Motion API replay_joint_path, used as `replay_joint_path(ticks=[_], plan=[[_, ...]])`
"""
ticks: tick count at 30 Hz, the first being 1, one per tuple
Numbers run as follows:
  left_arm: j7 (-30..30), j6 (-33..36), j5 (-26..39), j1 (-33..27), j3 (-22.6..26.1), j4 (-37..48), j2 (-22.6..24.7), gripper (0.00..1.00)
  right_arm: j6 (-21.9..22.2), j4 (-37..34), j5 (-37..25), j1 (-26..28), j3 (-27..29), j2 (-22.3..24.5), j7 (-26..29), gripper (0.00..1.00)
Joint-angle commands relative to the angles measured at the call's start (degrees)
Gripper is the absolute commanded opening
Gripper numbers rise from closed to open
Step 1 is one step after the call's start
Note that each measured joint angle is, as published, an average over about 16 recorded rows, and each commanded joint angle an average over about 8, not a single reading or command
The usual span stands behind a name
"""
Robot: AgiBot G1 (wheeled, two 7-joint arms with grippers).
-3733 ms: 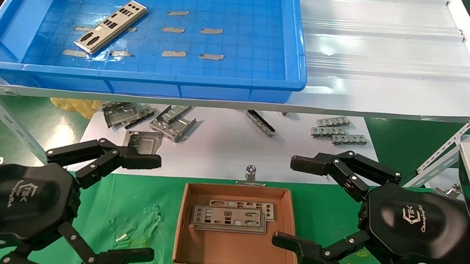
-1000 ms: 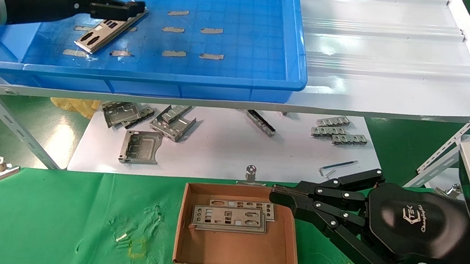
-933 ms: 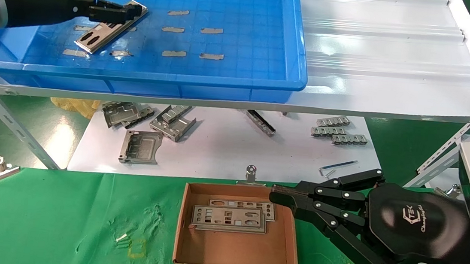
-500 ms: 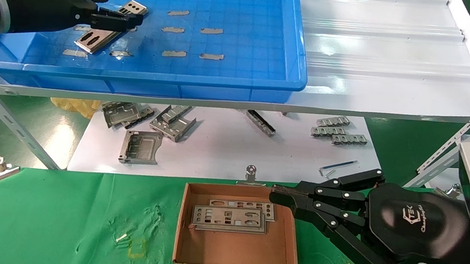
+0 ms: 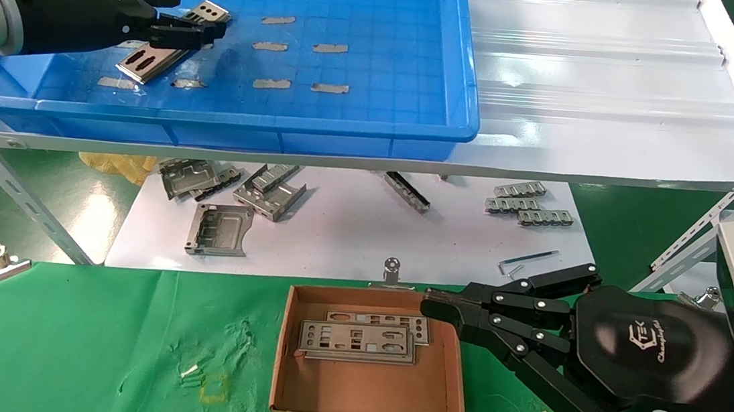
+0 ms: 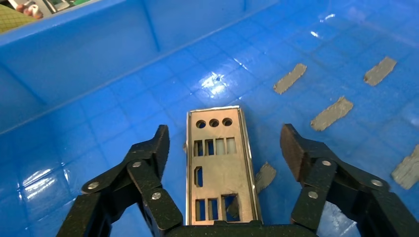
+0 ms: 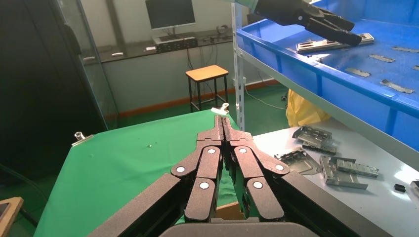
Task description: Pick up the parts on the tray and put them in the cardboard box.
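One silver plate (image 5: pixel 174 43) is seen in the head view, lying slantwise on the floor of the blue tray (image 5: pixel 348 127) among short grey tape strips (image 5: pixel 300 65). The left gripper (image 5: pixel 189 29) is held over it. Two more plates (image 5: pixel 361 337) are stacked in the cardboard box (image 5: pixel 366 388) on the green surface (image 5: pixel 91 341), and the right gripper (image 5: pixel 444 311) is parked at the box's right rim, jaws pressed together.

In the left wrist view, the jaws of the left gripper (image 6: pixel 225 148) are spread wide, one on each side of the plate (image 6: pixel 217 168), neither touching it.

In the right wrist view, the right gripper (image 7: pixel 223 123) is shown closed and empty, and the tray (image 7: pixel 316 64) is seen beyond it.
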Motion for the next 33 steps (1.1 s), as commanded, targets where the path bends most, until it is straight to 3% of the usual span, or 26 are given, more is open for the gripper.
replay_joint_path(ticks=[1, 8, 11, 12, 18, 20, 33], plan=[[-0.1, 0.2, -0.4, 0.1, -0.3, 0.2, 0.0, 0.00, 0.0, 0.0, 0.0, 0.0, 0.0, 0.0, 0.0, 0.00], [-0.4, -0.4, -0.2, 0.1, -0.1, 0.7, 0.2, 0.00, 0.0, 0.0, 0.0, 0.0, 0.0, 0.0, 0.0, 0.00], [-0.4, -0.8, -0.1, 0.2, 0.0, 0.8, 0.4, 0.00, 0.0, 0.0, 0.0, 0.0, 0.0, 0.0, 0.0, 0.06], [-0.5, -0.9, 0.0, 0.2, 0.0, 0.8, 0.4, 0.00, 0.0, 0.0, 0.0, 0.0, 0.0, 0.0, 0.0, 0.12], [-0.5, -1.0, -0.1, 0.2, 0.0, 0.7, 0.4, 0.00, 0.0, 0.0, 0.0, 0.0, 0.0, 0.0, 0.0, 0.83], [-0.3, -1.0, -0.3, 0.1, -0.2, 0.5, 0.3, 0.00, 0.0, 0.0, 0.0, 0.0, 0.0, 0.0, 0.0, 0.99], [1.6, 1.1, -5.1, -0.8, -3.5, -1.0, -1.4, 0.00, 0.0, 0.0, 0.0, 0.0, 0.0, 0.0, 0.0, 1.00]])
